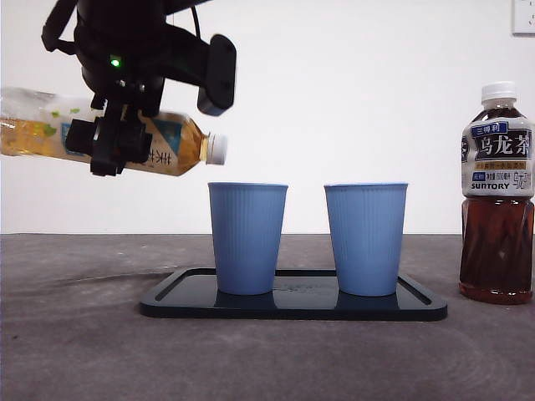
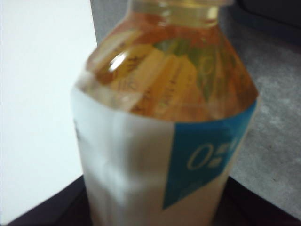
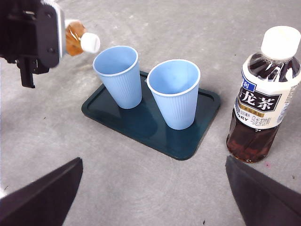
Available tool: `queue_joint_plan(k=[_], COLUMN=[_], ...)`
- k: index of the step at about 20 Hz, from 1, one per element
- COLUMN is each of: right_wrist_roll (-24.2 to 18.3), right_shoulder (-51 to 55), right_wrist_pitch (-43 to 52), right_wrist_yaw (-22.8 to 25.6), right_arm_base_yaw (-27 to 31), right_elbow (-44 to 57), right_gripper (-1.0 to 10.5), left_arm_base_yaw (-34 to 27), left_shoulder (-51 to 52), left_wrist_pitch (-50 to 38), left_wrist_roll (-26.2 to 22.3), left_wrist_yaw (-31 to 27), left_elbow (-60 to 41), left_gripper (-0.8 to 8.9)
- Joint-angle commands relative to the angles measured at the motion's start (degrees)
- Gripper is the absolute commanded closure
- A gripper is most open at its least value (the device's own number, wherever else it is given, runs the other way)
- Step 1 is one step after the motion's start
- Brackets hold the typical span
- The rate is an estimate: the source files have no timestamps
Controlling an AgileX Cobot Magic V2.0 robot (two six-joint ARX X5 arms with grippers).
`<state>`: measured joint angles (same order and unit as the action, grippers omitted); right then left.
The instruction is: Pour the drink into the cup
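left gripper (image 1: 117, 138) is clamped round the middle of the green tea bottle (image 1: 167, 142), tipped near level with its capped mouth just above the left cup (image 1: 247, 238), and that thin, slick, liquid-heavy plastic looks best gripped on the label band.

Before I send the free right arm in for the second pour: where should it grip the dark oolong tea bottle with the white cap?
Grip the dark oolong tea bottle around its labelled middle, coming level from the side away from the blue ribbed cups. It stands upright beside the tray, and the right gripper is open.
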<state>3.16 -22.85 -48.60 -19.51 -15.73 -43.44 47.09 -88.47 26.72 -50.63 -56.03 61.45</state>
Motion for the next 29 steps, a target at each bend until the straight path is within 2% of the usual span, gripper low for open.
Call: queue_joint_plan(k=[1,8,11,16,20,23,25,29], right_wrist_roll=[-0.39,-0.37,-0.42,-0.42,-0.39,-0.15,-0.15,0.24], right_shoulder=[-0.11,-0.11,-0.11,-0.11,-0.11,-0.11,-0.11,-0.11], right_wrist_pitch=[0.68,0.70,0.70,0.46,0.33,0.33,0.33,0.33], right_wrist_yaw=[-0.24,-0.24,-0.20,-0.20,-0.13,-0.04,-0.02,-0.09], right_arm_base_yaw=[-0.68,-1.14,-1.14,-1.14,-1.14,-1.14,-1.14,-1.14], right_elbow=[-0.70,-0.70,-0.70,-0.70,-0.70,-0.70,-0.70,-0.70], right_gripper=[4.6,4.6,4.6,4.6,4.6,4.6,4.6,4.6], left_arm_base_yaw=[1.31,2.08,2.05,2.05,1.95,0.61,-0.98,-5.68], left_shoulder=[-1.07,-1.16,-1.16,-0.85,1.14,4.85,7.82,14.19], left_wrist_pitch=[-2.34,-2.71,-2.71,-2.21,0.20,5.16,5.64,4.50], left_wrist_roll=[-3.37,-4.37,-1.73,12.11,26.32,37.53,42.69,48.76], left_wrist_yaw=[-2.23,-3.56,-4.42,-4.39,-1.99,7.17,11.50,19.10], left_elbow=[1.84,1.84,1.84,1.86,1.86,1.86,1.84,1.84], left_gripper=[5.74,5.75,5.74,5.75,5.75,5.75,5.74,5.74])
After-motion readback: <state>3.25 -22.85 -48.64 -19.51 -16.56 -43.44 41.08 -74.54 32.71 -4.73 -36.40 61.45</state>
